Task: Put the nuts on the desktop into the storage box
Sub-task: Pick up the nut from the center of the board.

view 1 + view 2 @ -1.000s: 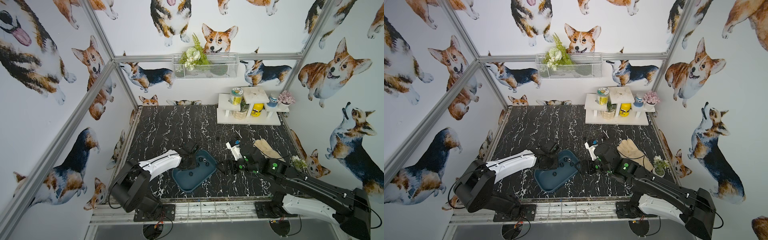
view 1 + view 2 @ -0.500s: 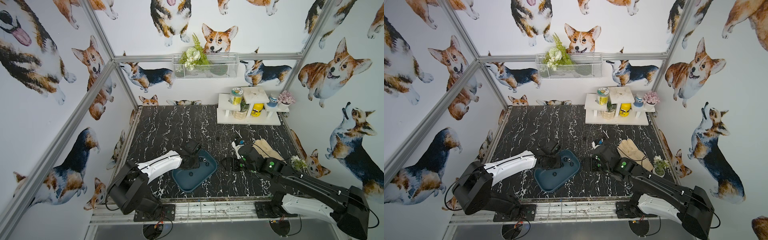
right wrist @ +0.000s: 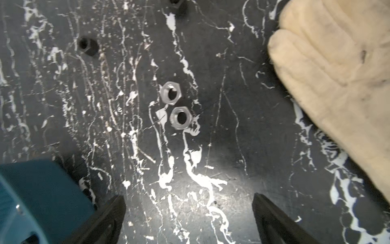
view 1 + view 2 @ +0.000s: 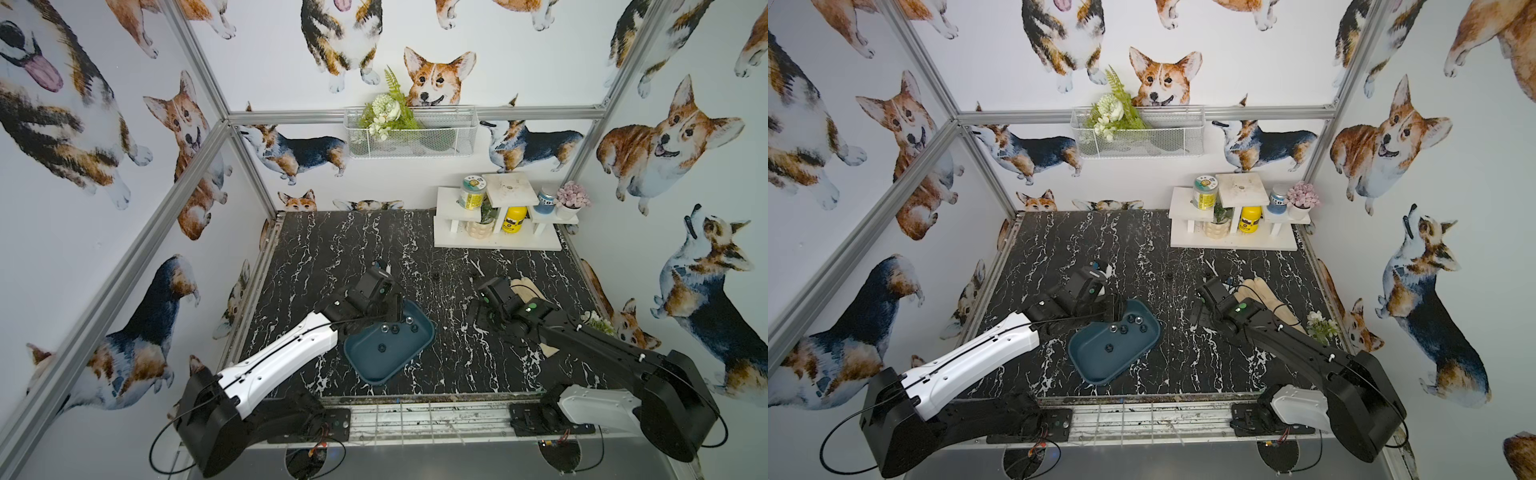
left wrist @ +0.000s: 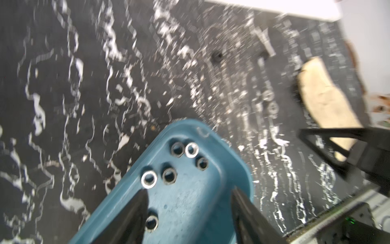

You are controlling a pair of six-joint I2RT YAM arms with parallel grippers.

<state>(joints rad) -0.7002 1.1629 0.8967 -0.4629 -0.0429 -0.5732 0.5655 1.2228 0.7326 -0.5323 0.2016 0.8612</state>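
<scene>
Your left hand (image 5: 190,202) hangs over the storage box (image 5: 230,169) with its fingers (image 5: 137,202) spread apart and nothing between them. Inside the box you can count six nuts (image 5: 149,179) in the left wrist view: a cluster of five toward one end, silver and dark mixed, and one more nearer the hand. In both top views the box (image 4: 409,357) (image 4: 1096,370) sits on the worktop (image 4: 332,249) toward its front edge. Your right hand (image 3: 188,209) hovers over the bare worktop with its fingers (image 3: 272,213) spread wide and empty. Ahead of it two grey nuts (image 3: 171,93) lie flat, almost touching each other, with a pale glove (image 3: 337,74) to one side and a black nut (image 3: 87,45) further off on the marble surface.
</scene>
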